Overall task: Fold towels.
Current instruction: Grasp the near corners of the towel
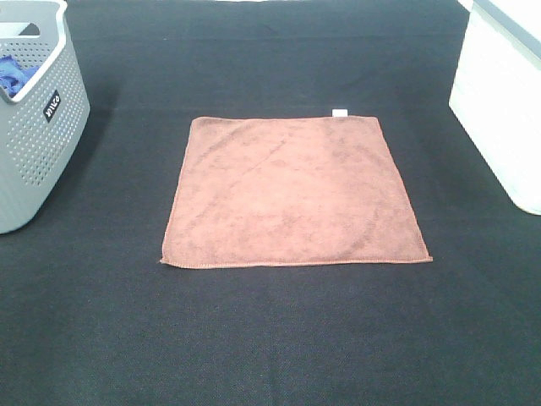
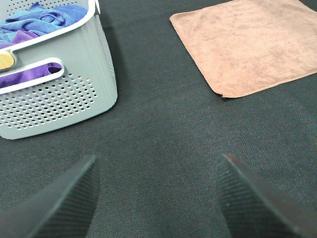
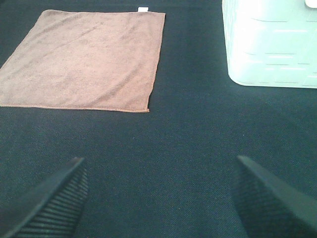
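A reddish-brown square towel [image 1: 292, 193] lies flat and unfolded on the black table, with a small white tag [image 1: 339, 112] at its far right corner. It also shows in the left wrist view [image 2: 252, 44] and the right wrist view [image 3: 84, 59]. Neither gripper shows in the exterior high view. My left gripper [image 2: 157, 198] is open and empty above bare table, short of the towel's near left corner. My right gripper [image 3: 161, 198] is open and empty above bare table, short of the towel's near right corner.
A grey perforated basket [image 1: 38, 127] stands at the left edge, holding blue and purple cloths [image 2: 37, 22]. A white bin [image 1: 499, 110] stands at the right edge. The black table [image 1: 270, 338] runs on in front of the towel.
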You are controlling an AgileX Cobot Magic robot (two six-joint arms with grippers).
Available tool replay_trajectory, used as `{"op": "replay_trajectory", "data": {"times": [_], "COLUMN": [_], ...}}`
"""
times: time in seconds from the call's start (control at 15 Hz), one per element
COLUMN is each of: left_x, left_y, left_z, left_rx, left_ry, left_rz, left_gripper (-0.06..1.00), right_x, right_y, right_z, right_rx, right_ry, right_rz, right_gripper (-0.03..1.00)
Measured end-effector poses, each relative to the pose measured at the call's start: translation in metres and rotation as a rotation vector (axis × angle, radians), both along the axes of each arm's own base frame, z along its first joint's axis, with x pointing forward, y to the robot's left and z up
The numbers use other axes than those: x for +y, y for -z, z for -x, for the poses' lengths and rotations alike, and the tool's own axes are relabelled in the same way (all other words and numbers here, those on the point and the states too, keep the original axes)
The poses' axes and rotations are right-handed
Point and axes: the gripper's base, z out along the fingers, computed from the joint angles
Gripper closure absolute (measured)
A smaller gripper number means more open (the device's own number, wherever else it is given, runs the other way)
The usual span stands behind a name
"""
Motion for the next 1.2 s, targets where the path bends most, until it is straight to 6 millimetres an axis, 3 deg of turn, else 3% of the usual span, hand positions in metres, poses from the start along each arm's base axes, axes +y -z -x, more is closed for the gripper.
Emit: {"op": "replay_trajectory", "data": {"times": [1.2], "left_x": [0.0000], "left_y": [0.0000], "left_z": [0.0000], "left_rx": [0.000], "left_ry": [0.000], "left_rz": [0.000], "left_gripper": [0.29], "right_x": [0.0000], "right_y": [0.0000], "right_z": [0.0000], "right_rx": [0.000], "right_ry": [0.000], "right_rz": [0.000], "right_gripper": [0.21]}}
